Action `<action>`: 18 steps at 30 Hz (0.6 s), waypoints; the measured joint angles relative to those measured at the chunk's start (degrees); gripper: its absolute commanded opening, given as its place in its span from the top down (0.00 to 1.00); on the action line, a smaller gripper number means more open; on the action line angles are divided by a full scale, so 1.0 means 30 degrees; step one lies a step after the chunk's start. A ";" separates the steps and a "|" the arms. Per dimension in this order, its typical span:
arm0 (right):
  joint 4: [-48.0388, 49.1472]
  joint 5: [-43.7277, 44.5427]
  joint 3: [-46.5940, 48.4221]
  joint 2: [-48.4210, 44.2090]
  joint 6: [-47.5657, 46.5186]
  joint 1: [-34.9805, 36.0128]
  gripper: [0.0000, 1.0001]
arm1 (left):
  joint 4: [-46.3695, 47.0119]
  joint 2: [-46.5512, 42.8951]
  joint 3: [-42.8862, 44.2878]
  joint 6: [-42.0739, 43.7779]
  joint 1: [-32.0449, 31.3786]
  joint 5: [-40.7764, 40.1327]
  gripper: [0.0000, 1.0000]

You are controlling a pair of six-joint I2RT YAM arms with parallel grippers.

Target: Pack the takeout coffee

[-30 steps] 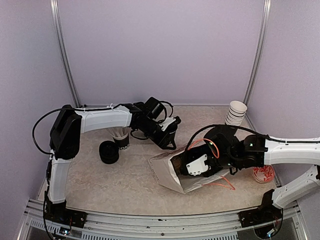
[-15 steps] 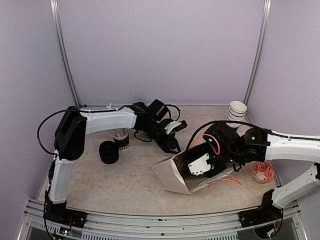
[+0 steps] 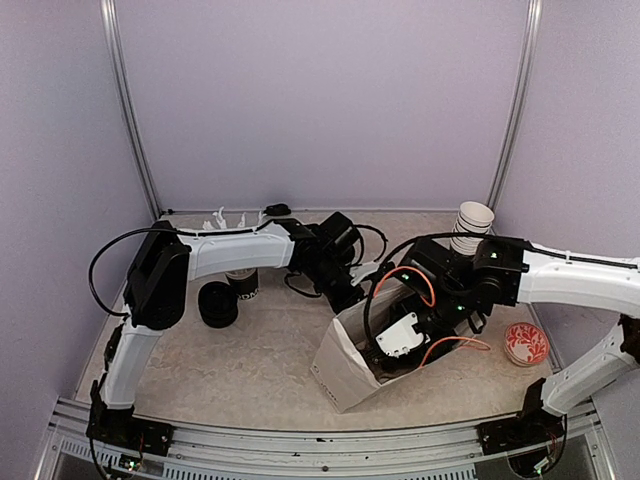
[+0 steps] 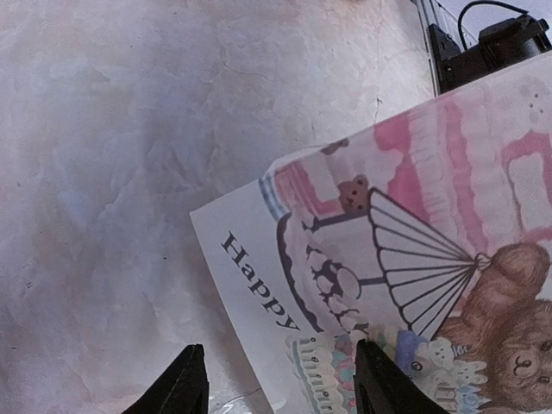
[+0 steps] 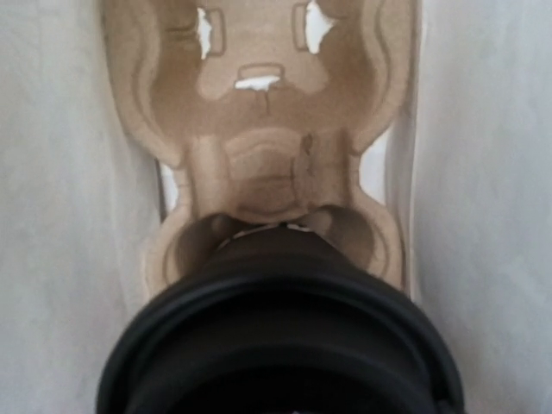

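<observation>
lidded cup over carrier inside bag

lidded cup in carrier, second cup upright

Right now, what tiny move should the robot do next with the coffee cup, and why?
Probably lower the lidded cup a little further: it hangs right above the near pocket of the cardboard tray inside the bag, and is not yet seated.

2 blk cups, 1 bag, 1 carrier
</observation>
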 measured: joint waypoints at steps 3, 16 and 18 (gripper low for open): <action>-0.0670 -0.0911 0.0495 0.0495 -0.0007 -0.0095 0.47 | -0.0313 0.0000 0.0029 0.0291 -0.0124 -0.0022 0.40; -0.2397 -0.4189 0.2302 0.2732 -0.0291 -0.1734 0.48 | 0.0430 -0.2084 -0.0860 0.0044 0.2164 -0.0561 0.39; -0.2412 -0.4503 0.2463 0.3038 -0.0270 -0.1923 0.48 | 0.0765 -0.2907 -0.0991 -0.0102 0.2499 -0.0663 0.39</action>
